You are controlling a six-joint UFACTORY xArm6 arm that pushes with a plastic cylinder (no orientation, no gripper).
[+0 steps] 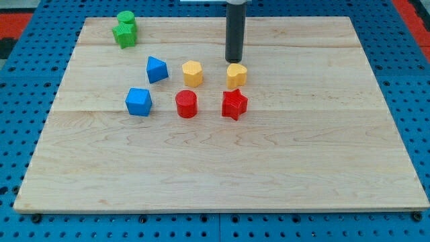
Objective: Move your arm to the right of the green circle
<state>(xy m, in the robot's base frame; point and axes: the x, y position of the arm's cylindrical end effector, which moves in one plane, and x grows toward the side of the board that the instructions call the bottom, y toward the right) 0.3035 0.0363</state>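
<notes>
My tip (pixel 233 61) rests on the wooden desk (pixel 282 161), just above a yellow block (pixel 236 75) and near another yellow block (pixel 192 72). There is no pincer on this rod. The green circle (pixel 125 18) sits at the view's top left, touching a second green block (pixel 124 35), well apart from my tip and to its left.

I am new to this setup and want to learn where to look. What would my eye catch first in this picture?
First comes the dark rod coming down from the view's top, my tip just above a yellow block near the board's middle. Around it sits a cluster: another yellow block, a red cylinder, a red star and two blue blocks. Apart, at the top left corner, two green blocks touch each other.
</notes>
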